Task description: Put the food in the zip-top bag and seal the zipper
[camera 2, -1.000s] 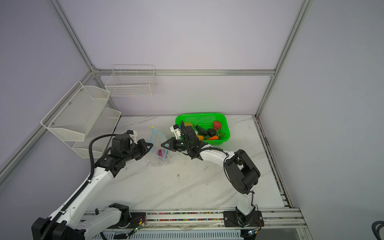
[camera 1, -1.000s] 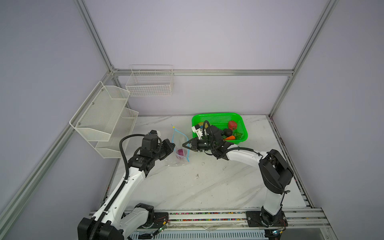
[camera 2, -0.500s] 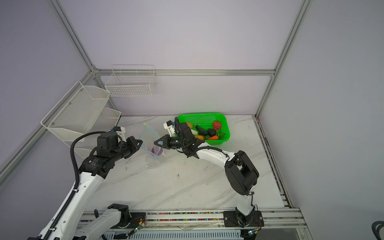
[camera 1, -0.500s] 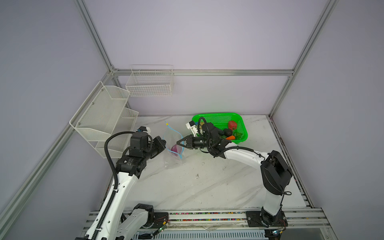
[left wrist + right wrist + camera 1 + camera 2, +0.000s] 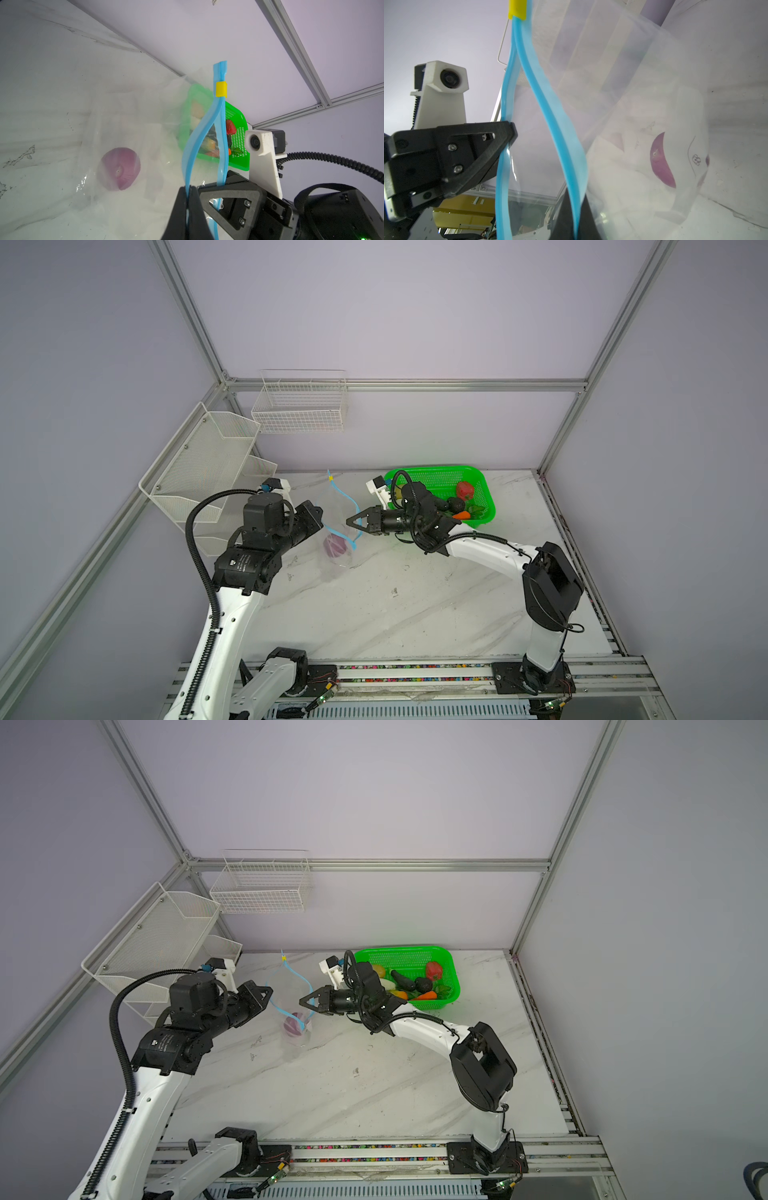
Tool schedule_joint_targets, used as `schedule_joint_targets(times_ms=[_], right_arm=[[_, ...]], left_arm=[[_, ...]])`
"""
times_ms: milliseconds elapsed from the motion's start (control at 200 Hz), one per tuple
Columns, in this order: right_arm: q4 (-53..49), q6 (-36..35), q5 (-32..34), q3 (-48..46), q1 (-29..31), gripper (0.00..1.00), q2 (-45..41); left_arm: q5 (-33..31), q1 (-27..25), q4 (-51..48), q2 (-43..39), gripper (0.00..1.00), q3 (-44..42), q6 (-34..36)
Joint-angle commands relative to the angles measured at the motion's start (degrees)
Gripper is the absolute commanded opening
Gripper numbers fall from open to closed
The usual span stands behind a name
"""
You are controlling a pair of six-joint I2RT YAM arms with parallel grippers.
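Observation:
The clear zip-top bag [image 5: 337, 531] [image 5: 291, 1006] hangs between my two grippers with its mouth pulled apart. My left gripper [image 5: 321, 516] [image 5: 188, 188] is shut on one light blue zipper strip [image 5: 195, 141]. My right gripper [image 5: 351, 521] [image 5: 576, 199] is shut on the opposite strip [image 5: 550, 108]. The yellow slider [image 5: 221, 89] [image 5: 331, 478] sits at the far end of the zipper. A purple onion [image 5: 335, 546] [image 5: 120, 168] lies inside the bag. The other food, including a red pepper [image 5: 465, 489], a dark eggplant [image 5: 402, 981] and an orange carrot [image 5: 460, 515], is in the green basket [image 5: 436, 470].
White wire shelves [image 5: 199, 464] hang on the left wall close behind my left arm, and a wire basket [image 5: 299, 406] is fixed to the back wall. Marble tabletop [image 5: 395, 605] stretches in front of the bag. The right forearm lies over the basket's near left corner.
Both grippers have moved left together, carrying the bag with them. The bag mouth now stands wider, and the onion has come along inside it.

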Motion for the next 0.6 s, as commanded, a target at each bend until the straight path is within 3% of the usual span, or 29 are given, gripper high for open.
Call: schedule_joint_targets(times_ms=[0,225,600], right_arm=[[3.7,1.5,-0.9,1.1,0.6,0.04,1.1],[8.5,3.8,-1.0,-3.2,0.6,0.04,2.5],[8.8,3.0,0.8,-9.2,-1.4,0.07,1.5]], left_arm=[[-1.7,0.6,-0.8,-0.3,0.0,6.2,2.9],[0.7,1.0,-0.2,1.8,0.0,5.0,3.5],[12.2,0.3,7.3,8.5,0.0,-1.9,1.8]])
